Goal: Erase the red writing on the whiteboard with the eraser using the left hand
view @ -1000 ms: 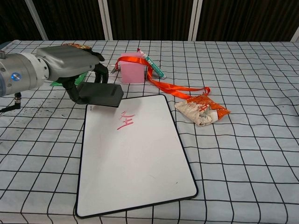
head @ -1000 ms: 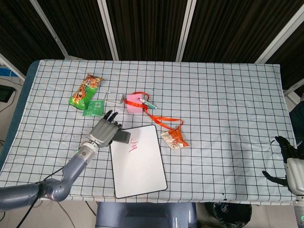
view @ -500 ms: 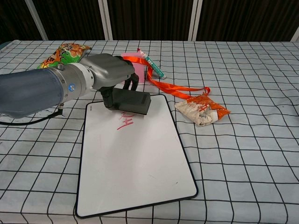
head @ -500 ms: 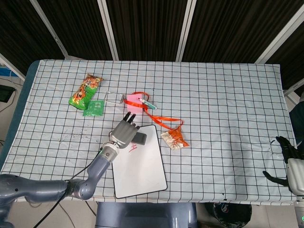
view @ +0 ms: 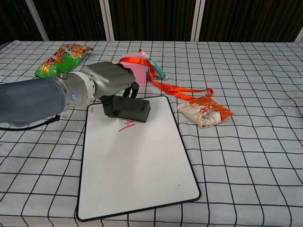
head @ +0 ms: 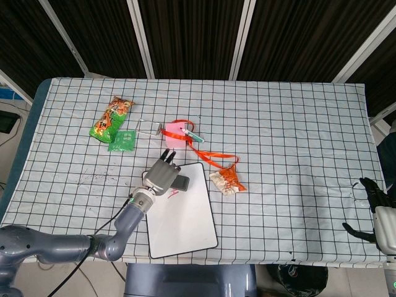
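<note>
The whiteboard lies flat at the table's front middle. The lower half of the red writing shows near its top. My left hand grips the dark eraser, which sits on the board's upper part just above the red marks. My right hand rests at the table's right front edge in the head view, holding nothing, fingers apart.
A pink box with an orange lanyard and a pen stands behind the board. An orange snack packet lies right of it. Two green packets lie at the far left.
My left hand carried the eraser from the board's upper left corner onto the writing and wiped across it. The lower half of the red character stays; the eraser covers its upper part.
</note>
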You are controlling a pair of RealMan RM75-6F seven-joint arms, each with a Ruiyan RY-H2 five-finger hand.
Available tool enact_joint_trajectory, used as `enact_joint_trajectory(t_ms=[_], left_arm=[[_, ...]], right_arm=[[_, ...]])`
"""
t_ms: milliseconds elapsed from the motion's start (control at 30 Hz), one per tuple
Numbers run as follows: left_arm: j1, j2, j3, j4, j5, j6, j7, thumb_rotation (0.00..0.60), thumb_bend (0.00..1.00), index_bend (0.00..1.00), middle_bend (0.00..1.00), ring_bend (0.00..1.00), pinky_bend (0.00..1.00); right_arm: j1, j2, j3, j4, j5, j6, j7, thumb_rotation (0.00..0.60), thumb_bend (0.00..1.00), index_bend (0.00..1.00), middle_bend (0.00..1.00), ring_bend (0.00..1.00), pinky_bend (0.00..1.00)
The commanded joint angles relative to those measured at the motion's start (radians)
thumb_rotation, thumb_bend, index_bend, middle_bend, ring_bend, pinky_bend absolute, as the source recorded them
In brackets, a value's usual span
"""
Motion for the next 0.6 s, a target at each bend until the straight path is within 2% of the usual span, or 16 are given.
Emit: enact_joint_trajectory(t_ms=[33, 233, 600], left_arm=[[-0.003, 0.002, 0.011, -0.006, -0.003, -0.003, -0.002, 0.6, 0.3, 0.4, 0.43, 0.0, 0.0], [-0.003, 0.022, 0.038, -0.049, 0.012, 0.001, -0.01, 0.6, 0.31, 0.4, 0.43, 0.0, 0.0], [-0.006, 0.103, 0.114, -0.199, 0.019, 0.011, 0.016, 0.6, 0.31, 0.4, 0.43, 0.0, 0.0]], right_arm=[[0.0, 0.0, 0.0, 0.0, 0.0, -0.001, -0.001, 0.6, 0.18, 0.07, 0.1, 0.19, 0.21], [-0.001, 0.001, 0.0, 0.0, 0.001, 0.0, 0.0, 0.6, 0.18, 0.07, 0.1, 0.19, 0.21], [-0.001, 0.001, 0.001, 0.001, 0.001, 0.001, -0.002, 0.6, 0.18, 0.07, 0.1, 0.19, 0.21]])
